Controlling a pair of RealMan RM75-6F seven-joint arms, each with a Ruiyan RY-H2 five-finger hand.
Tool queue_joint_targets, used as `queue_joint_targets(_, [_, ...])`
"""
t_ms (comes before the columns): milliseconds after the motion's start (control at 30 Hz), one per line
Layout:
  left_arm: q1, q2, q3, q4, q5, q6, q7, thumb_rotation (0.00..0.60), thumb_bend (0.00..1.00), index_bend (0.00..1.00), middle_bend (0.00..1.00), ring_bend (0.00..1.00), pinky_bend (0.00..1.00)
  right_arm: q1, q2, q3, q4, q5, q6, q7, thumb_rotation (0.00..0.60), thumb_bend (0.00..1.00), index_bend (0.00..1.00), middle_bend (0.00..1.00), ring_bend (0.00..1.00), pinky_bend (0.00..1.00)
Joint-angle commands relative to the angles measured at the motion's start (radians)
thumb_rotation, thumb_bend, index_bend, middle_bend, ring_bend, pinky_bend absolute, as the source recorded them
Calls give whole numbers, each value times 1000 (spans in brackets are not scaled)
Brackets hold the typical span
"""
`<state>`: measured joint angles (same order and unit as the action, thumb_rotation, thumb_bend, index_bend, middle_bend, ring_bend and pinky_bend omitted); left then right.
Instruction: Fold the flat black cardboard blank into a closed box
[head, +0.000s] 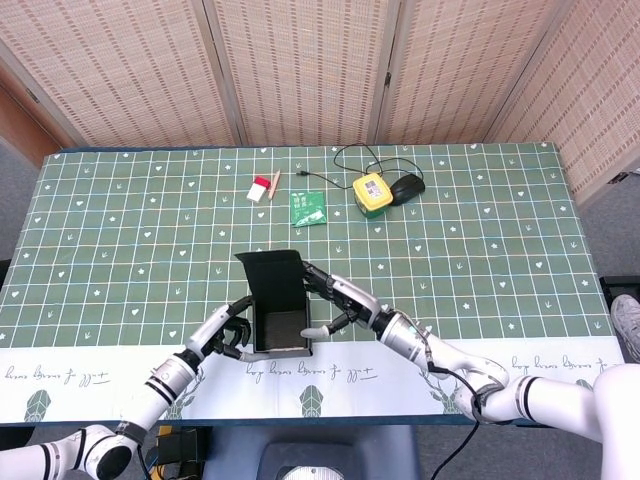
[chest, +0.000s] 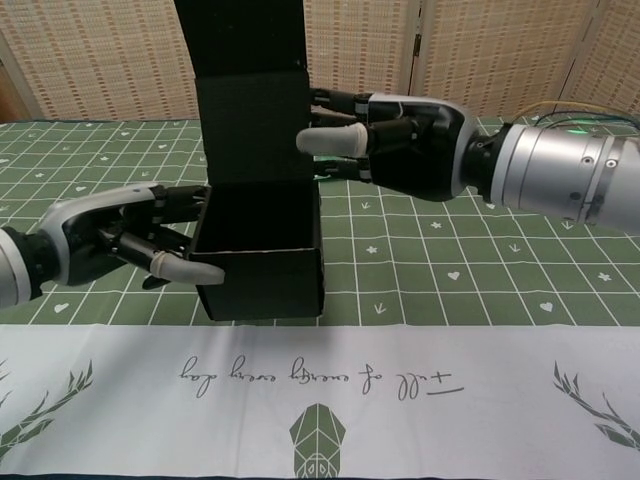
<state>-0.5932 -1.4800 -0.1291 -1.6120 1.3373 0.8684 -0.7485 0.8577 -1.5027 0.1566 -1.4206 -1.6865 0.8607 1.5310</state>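
Fingers of the left hand (chest: 110, 240) are curled against the left wall of the black cardboard box (chest: 258, 255), the thumb laid on its front wall just below the top rim, so that hand grips the box and pins it to the table (head: 480, 230). The right hand (chest: 400, 150) comes in from the other side with its fingers reaching behind the tall rear panel and its thumb near the panel's front edge, straddling it without closing on it.

The box sits at the near edge of the green patterned cloth, just above the white border strip, between the two hands. Its body is formed and open at the top; the rear panel with the lid flap (head: 268, 265) rises well above the walls (in the head view the flap's top already tips forward over the opening).

The split of labour looks deliberate: one hand anchors the base so it cannot slide, the other steers the tall panel. I judge the task to be well along, with closing the lid left to do.

At the far side of the table lie a green packet (head: 308, 208), a yellow device (head: 371, 192) with a cable, a black mouse (head: 406, 185) and a small red and white object (head: 262, 187), all well apart from the work.
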Motion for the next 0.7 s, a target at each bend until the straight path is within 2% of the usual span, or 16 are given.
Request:
queue_joint_targets(33, [1, 0, 2, 9, 0, -4, -7, 600, 19, 288, 319, 666, 808, 12, 36, -32, -30, -5, 12, -131, 600, 0, 0, 0, 0, 64])
queue_joint_targets(267, [5, -13, 10, 34, 8, -12, -33, 600, 19, 286, 319, 666, 808, 13, 79, -45, -92, 36, -3, -430, 600, 0, 0, 0, 0, 15])
queue_joint_targets(400, [5, -20, 12, 46, 17, -12, -41, 600, 20, 285, 319, 666, 808, 15, 104, -42, -132, 56, -3, -546, 600, 0, 0, 0, 0, 10])
queue_joint_targets(533, [5, -19, 13, 49, 26, -10, -46, 600, 20, 284, 319, 666, 808, 17, 124, -37, -172, 72, 5, -587, 600, 0, 0, 0, 0, 8])
queue_joint_targets(700, [5, -17, 16, 47, 34, -8, -46, 600, 20, 282, 319, 666, 808, 24, 134, -38, -194, 68, 17, -578, 600, 0, 0, 0, 0, 8])
